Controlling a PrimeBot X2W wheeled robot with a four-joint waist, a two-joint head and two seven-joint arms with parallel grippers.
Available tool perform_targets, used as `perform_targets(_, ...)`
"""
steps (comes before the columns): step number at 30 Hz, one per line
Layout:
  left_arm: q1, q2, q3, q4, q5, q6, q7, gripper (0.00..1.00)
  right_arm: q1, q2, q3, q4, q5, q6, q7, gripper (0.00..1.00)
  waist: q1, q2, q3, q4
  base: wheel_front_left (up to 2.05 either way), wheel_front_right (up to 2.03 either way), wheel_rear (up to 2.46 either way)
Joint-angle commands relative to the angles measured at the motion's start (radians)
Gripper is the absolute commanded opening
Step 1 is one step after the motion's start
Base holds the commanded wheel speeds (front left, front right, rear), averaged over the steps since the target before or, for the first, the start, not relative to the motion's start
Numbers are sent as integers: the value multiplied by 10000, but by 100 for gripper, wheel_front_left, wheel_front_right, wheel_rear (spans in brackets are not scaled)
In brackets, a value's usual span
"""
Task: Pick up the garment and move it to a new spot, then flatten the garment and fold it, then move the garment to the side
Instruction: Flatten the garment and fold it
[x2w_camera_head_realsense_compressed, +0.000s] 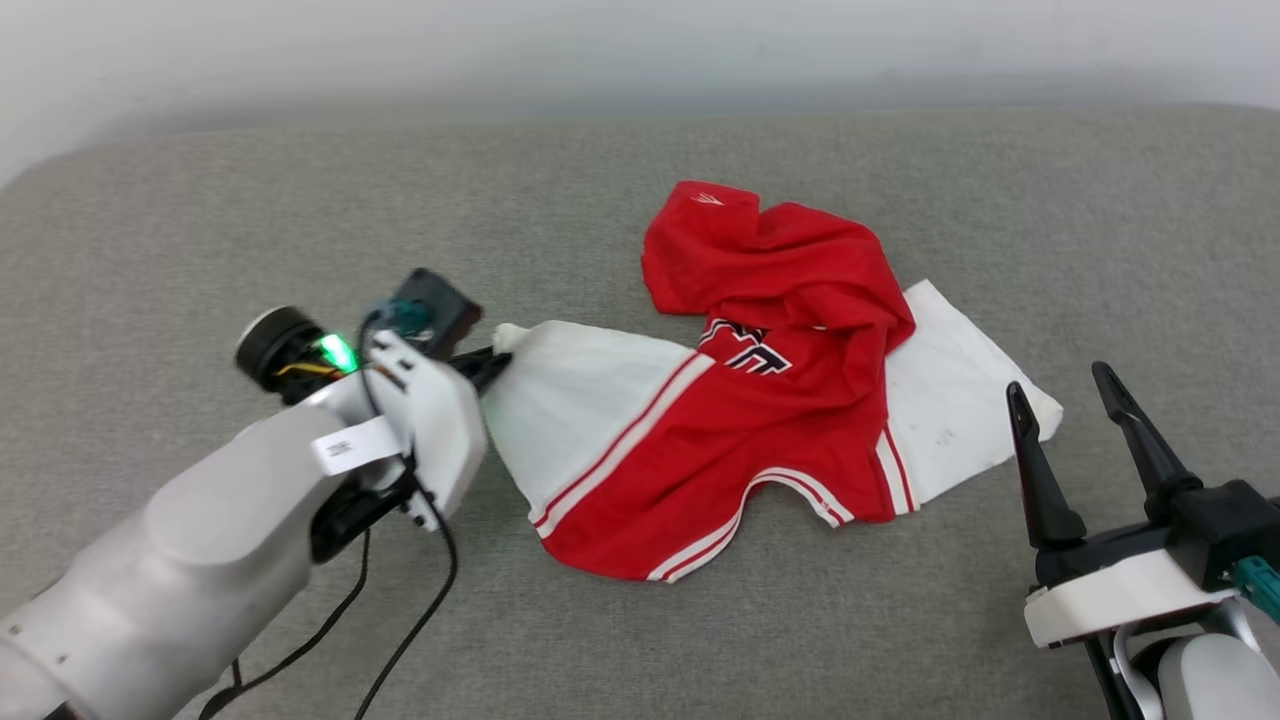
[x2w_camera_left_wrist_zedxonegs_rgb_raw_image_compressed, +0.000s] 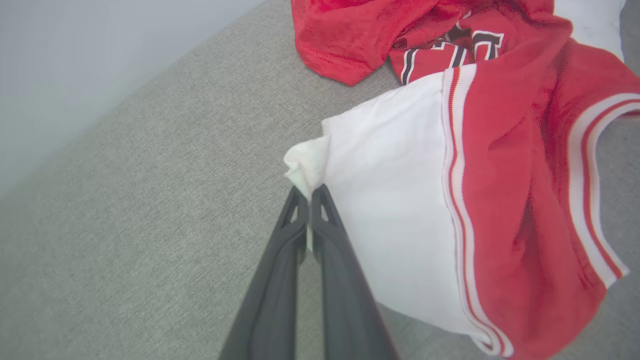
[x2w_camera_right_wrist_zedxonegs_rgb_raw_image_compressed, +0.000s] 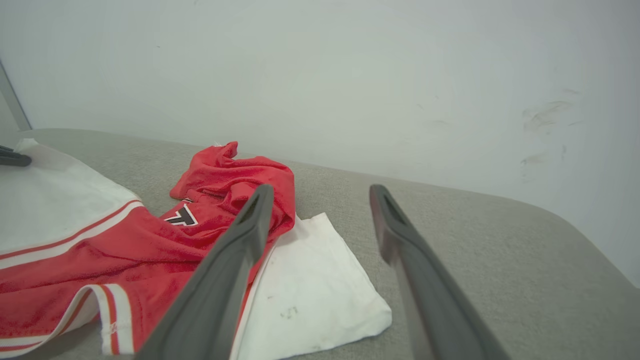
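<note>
Garment (x2w_camera_head_realsense_compressed: 720, 450): you see it crumpled on the grey cushion (x2w_camera_head_realsense_compressed: 250, 220), with the red body bunched, one white sleeve stretched toward the robot's left and the other spread flat on the right.
Left gripper (x2w_camera_left_wrist_zedxonegs_rgb_raw_image_compressed: 310, 192): fingers pressed together, pinching the tip of the stretched sleeve.
Right gripper (x2w_camera_head_realsense_compressed: 1058, 380): fingers spread apart, holding nothing, near the flat sleeve's corner.

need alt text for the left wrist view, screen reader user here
The left tool is shut on the bunched corner of the white sleeve of the garment, a red jersey with red-white striped trim. It lies crumpled on a grey fabric surface, black white-outlined lettering partly hidden in folds near the top.
</note>
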Motion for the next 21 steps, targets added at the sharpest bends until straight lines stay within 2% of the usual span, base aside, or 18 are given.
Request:
perform_targets(1, 345, 204, 191, -60, -176, 197, -271, 0, 175, 48, -41, -53, -65, -13, -25, 100, 0, 0, -209, 231, 0, 0, 0)
perform_targets(8, 1781, 1208, 828, -292, -923, 1154, -1210, 0, 393, 80, -155, -102, -106, -13, -25, 100, 0, 0, -340, 465, 0, 0, 0)
perform_targets(13, 2825, 1616, 1220, -72, -1569, 1634, -1789, 0, 496, 107, -186, -39, -59, -13, -25, 100, 0, 0, -330, 543, 0, 0, 0)
perform_targets(16, 3236, 1639, 1218, 290, -1733, 1804, -1890, 0, 510, 98, -142, 31, -51, -13, -25, 100, 0, 0, -311, 539, 0, 0, 0)
perform_targets(21, 3644, 1374, 1209, 1013, -2027, 1740, -1952, 0, 458, 24, -127, 213, -86, -13, -25, 100, 0, 0, -285, 507, 0, 0, 0)
